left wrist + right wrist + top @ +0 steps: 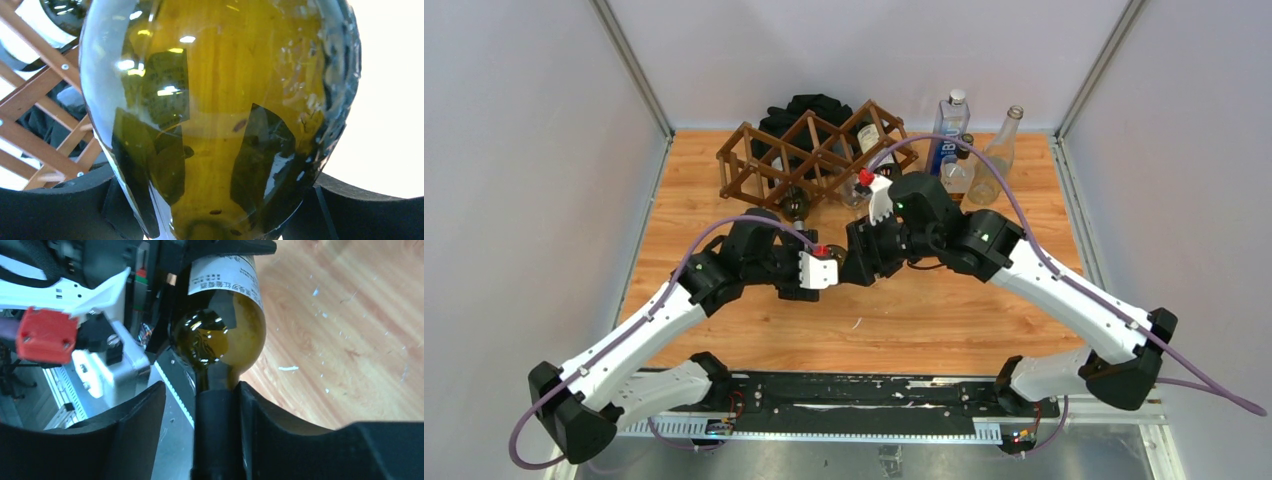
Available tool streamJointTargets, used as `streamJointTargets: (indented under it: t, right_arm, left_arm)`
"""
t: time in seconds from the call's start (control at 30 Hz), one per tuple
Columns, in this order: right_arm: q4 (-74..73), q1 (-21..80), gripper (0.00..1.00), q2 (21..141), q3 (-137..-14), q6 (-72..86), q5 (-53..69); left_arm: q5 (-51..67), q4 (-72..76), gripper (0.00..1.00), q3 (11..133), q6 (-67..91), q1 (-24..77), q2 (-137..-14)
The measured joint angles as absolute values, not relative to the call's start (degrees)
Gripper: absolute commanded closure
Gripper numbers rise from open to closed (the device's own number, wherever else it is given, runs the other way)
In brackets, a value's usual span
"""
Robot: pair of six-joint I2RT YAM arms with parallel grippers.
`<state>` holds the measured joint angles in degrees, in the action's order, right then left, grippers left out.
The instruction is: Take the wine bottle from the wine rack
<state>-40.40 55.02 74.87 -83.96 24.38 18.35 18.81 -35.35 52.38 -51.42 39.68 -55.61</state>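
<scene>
The wine bottle is of thick olive-green glass, so it is judged to be stiff, rather heavy, smooth and slippery, and breakable if it is dropped on the bench. The wide body is considered the safer place for a hold, as the thin neck gives less support against the weight. The bottle is located outside the wine rack, in front of it, between the two hands that meet over the middle of the bench. The left hand is closed around the body, and both fingers are seen against the glass. The right hand is set about the neck from the opposite side, but loosely: a gap is seen between one finger and the neck. Both arms are bent inward, with the wrists facing each other.
</scene>
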Motion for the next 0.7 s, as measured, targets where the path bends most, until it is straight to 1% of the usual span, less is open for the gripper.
streamJointTargets:
  t: [0.1, 0.13, 0.17, 0.2, 0.33, 0.5, 0.7]
  right_arm:
    - [-37.7, 55.2, 0.28, 72.4, -82.7, 24.9, 14.6]
    - [-36.3, 55.2, 0.22, 70.9, -81.6, 25.4, 12.4]
    - [-34.5, 55.2, 0.13, 69.2, -79.8, 25.8, 10.3]
    - [-32.3, 55.2, 0.11, 67.0, -77.4, 26.0, 8.0]
    - [-24.6, 55.2, 0.1, 59.4, -68.5, 27.0, 1.3]
    - [-20.1, 55.2, 0.09, 59.3, -68.7, 27.0, -2.1]
    - [-9.6, 55.4, 0.09, 59.9, -66.9, 27.1, -2.7]
  left_arm:
    - [17.3, -31.4, 1.0, 50.8, -48.6, 39.7, -54.5]
    - [16.8, -30.4, 1.0, 50.6, -47.4, 39.7, -54.0]
    - [16.5, -29.6, 1.0, 50.6, -46.2, 39.7, -53.8]
    - [16.3, -28.7, 1.0, 50.6, -45.0, 39.7, -53.6]
    - [16.3, -27.0, 1.0, 51.7, -39.4, 39.7, -54.0]
    - [17.1, -27.0, 1.0, 54.8, -32.8, 39.7, -55.5]
    - [19.2, -27.1, 1.0, 59.9, -25.5, 39.5, -57.5]
